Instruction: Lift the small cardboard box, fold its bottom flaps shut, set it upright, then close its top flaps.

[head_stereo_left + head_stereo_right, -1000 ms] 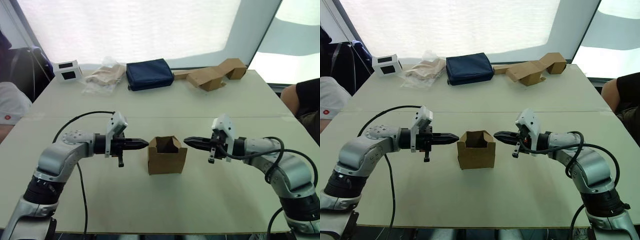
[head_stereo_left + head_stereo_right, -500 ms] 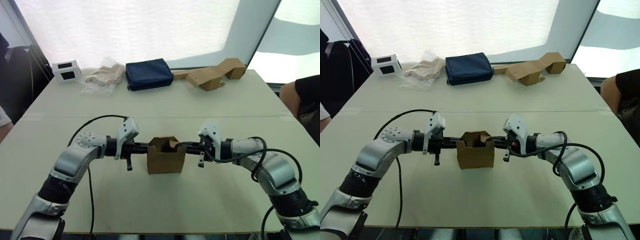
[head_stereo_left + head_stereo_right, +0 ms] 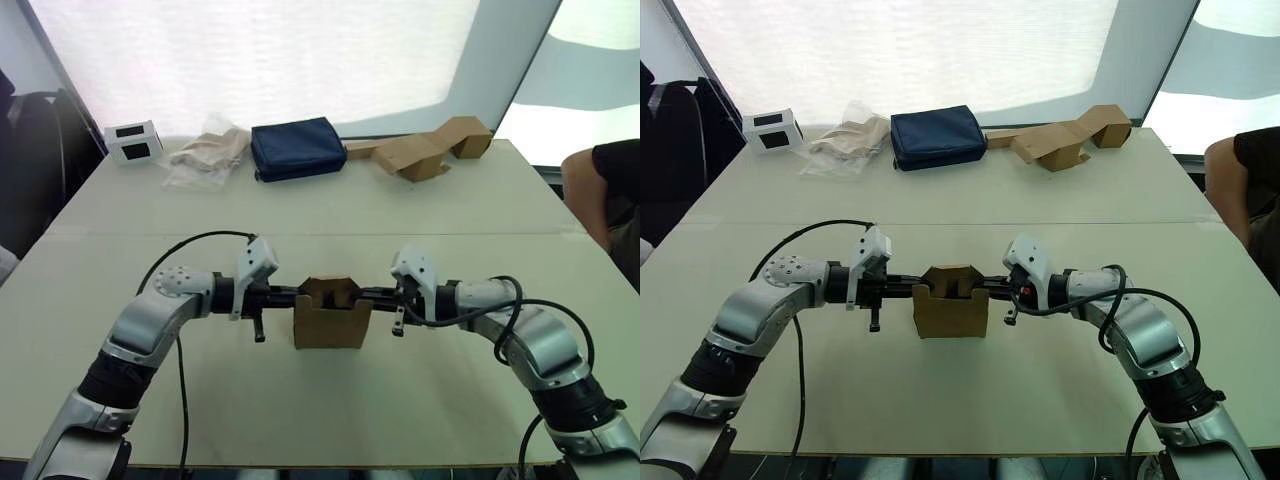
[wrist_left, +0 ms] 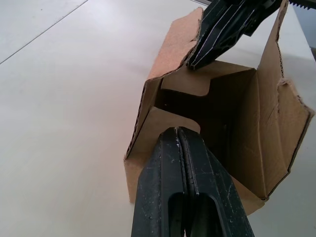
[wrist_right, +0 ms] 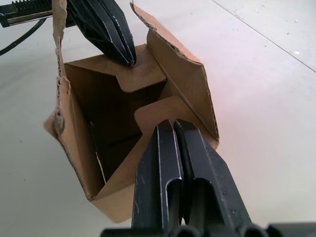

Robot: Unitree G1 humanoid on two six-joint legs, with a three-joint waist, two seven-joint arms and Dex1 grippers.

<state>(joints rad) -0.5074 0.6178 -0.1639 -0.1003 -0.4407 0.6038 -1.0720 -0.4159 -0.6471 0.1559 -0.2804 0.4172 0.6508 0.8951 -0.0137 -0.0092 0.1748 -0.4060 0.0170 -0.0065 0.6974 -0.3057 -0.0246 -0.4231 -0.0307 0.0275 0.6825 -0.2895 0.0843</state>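
Left gripper [image 3: 292, 294]: fingers pressed together, nothing clamped between them. It is held level above the table [image 3: 330, 410], and its tip is laid on the box's left top flap, which is pushed inward over the opening.

Small cardboard box [image 3: 332, 324]: plain brown corrugated card, standing upright on the near half of the pale table, midway between the two grippers. The top is open. In the left wrist view, the top flaps [image 4: 174, 121] on the left and right sides are seen bent inward, each with a notched, rounded edge; the front and back flaps stand up, with ragged torn edges. The interior is dark, and nothing can be made out inside. The bottom flaps are hidden beneath the box.

Right gripper [image 3: 380, 294]: fingers likewise shut together, empty. It is held level opposite the left gripper, its tip set on the right top flap, which is pressed inward. The two tips face each other across the opening, apart.

Far edge of table, left to right: a white box with dark panels [image 3: 134, 141], a clear plastic bag with tan contents [image 3: 208, 153], a dark blue pouch [image 3: 298, 148], and folded brown cardboard pieces [image 3: 432, 146].

Right margin: part of a person's arm [image 3: 600, 190] beside the table.
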